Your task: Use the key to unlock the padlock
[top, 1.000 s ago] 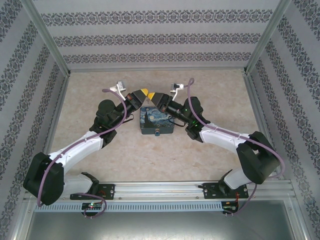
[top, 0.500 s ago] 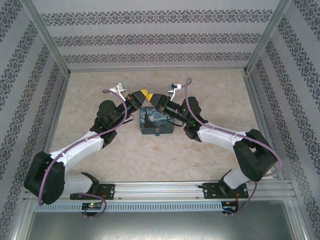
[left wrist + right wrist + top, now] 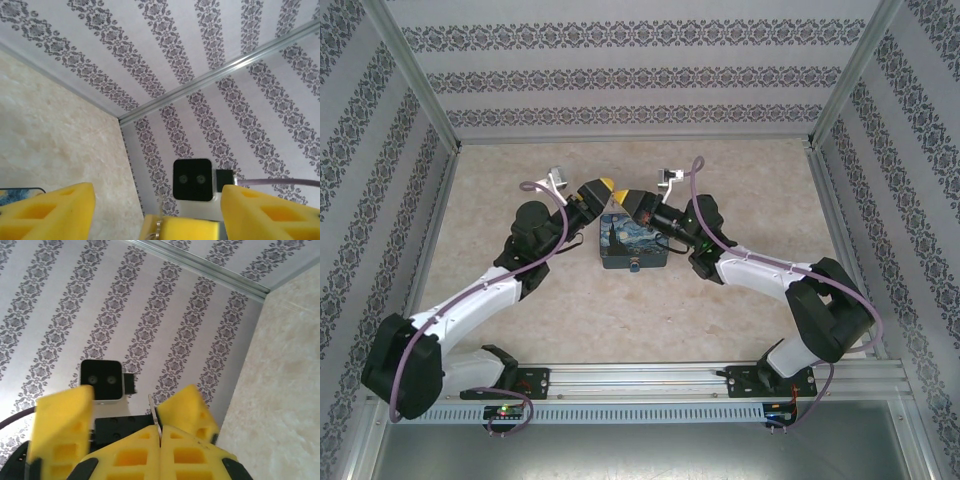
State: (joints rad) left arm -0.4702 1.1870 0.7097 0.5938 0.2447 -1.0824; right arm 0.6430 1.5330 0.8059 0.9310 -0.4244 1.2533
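Both grippers meet in the air just above the far edge of a blue painted tin (image 3: 632, 242). My right gripper (image 3: 160, 432) is shut on the key (image 3: 153, 410), a thin metal strip that sticks up from between its yellow pads. My left gripper (image 3: 157, 196) stands open, with one finger (image 3: 55, 210) on each side of the right fingertips and the key (image 3: 160, 220). It touches neither. From above, the left gripper (image 3: 603, 188) and the right gripper (image 3: 624, 197) point tip to tip. A tiny blue-grey piece at the tin's near edge looks like the padlock (image 3: 634, 266).
The tin sits mid-table on the beige marbled surface (image 3: 740, 180). Patterned walls (image 3: 640, 80) and metal frame posts (image 3: 415, 75) close in the back and both sides. A metal rail (image 3: 640, 380) with the arm bases runs along the near edge.
My left gripper has opened and let go of the key. My right gripper has shut on it. The left arm has shifted slightly to the left.
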